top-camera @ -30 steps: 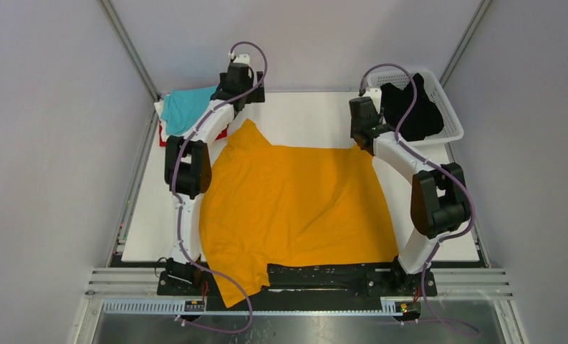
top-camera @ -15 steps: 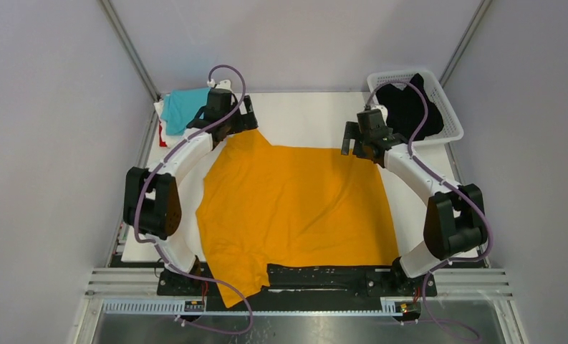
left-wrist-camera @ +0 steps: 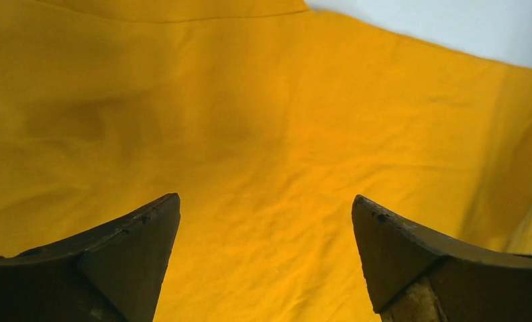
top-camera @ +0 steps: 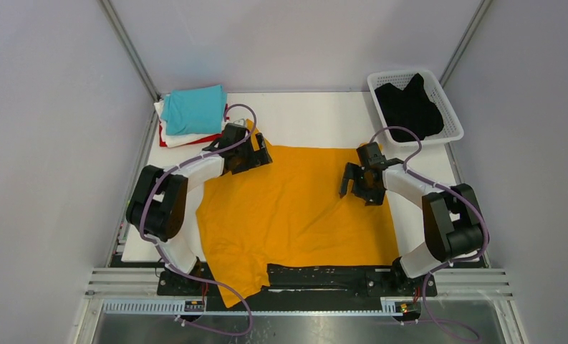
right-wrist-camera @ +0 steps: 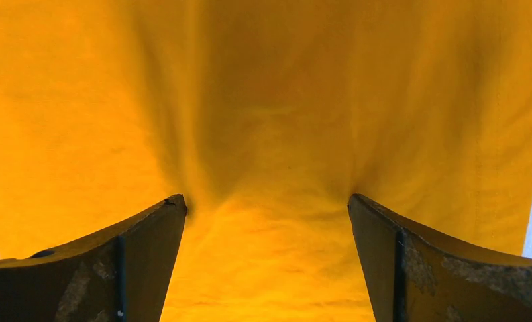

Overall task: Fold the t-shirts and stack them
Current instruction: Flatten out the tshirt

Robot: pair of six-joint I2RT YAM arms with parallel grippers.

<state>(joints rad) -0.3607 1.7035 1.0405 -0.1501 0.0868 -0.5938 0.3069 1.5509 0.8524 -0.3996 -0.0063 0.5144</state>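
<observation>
An orange-yellow t-shirt (top-camera: 295,208) lies spread flat over the middle of the table, and one part hangs over the near edge. My left gripper (top-camera: 259,154) is open just above its far left part; orange cloth fills the left wrist view (left-wrist-camera: 263,121) between the open fingers (left-wrist-camera: 142,228). My right gripper (top-camera: 357,192) is open with its fingertips (right-wrist-camera: 172,204) pressed onto the shirt's far right part (right-wrist-camera: 270,134), and the cloth puckers at the tips. A turquoise shirt (top-camera: 193,109) lies folded on a white one (top-camera: 177,136) and a red one (top-camera: 210,136).
A white lattice basket (top-camera: 449,107) at the far right corner holds a black shirt (top-camera: 410,107). The folded stack is at the far left corner. A strip of bare white table (top-camera: 309,118) runs behind the orange shirt. Metal rails run along the near edge.
Both arms have drawn back from the far edge. The left gripper came away from the stack and the right from beside the basket, and both now sit low over the orange shirt.
</observation>
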